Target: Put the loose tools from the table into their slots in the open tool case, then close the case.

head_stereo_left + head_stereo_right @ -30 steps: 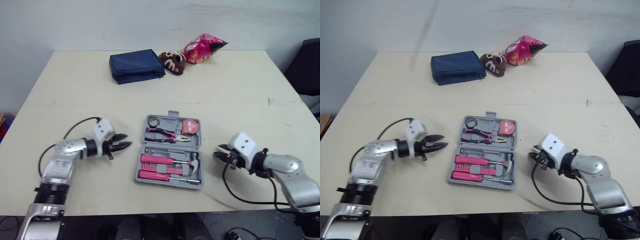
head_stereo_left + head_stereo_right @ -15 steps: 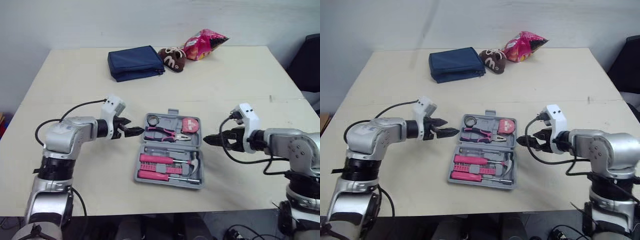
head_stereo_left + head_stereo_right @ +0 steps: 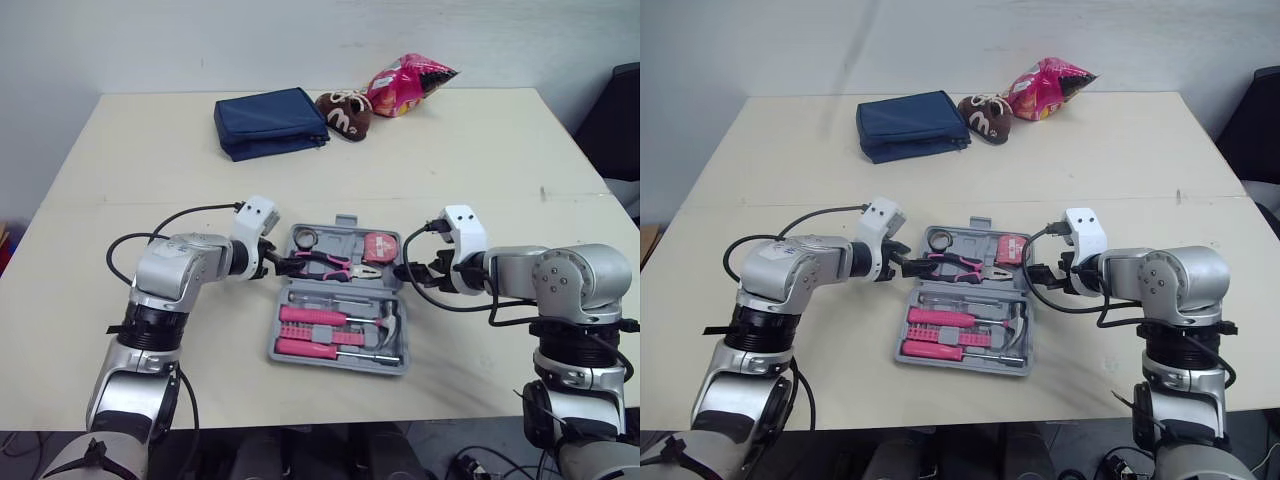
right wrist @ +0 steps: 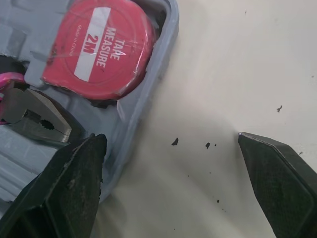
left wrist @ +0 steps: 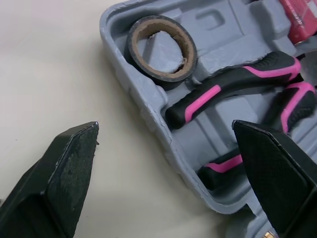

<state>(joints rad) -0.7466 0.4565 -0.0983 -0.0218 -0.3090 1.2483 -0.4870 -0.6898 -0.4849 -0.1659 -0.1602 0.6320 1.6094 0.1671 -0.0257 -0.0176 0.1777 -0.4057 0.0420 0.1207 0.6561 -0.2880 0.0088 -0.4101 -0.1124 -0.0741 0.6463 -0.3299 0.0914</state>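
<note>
Hammer and drivers lie slotted in the case's near half, mid-worktop; closing looks in hand. Left tool and right tool, fingers apart, straddle the far half's side rims. Next: pinch them and fold that half over.

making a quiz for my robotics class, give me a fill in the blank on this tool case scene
1. The red tape measure in the case is marked ____.
2. The pliers have handles in black and ____.
3. The left gripper and right gripper, on either side of the case, are both ____.
4. The pouch at the far side of the table is ____.
Missing words: 2M; pink; open; blue.
</note>
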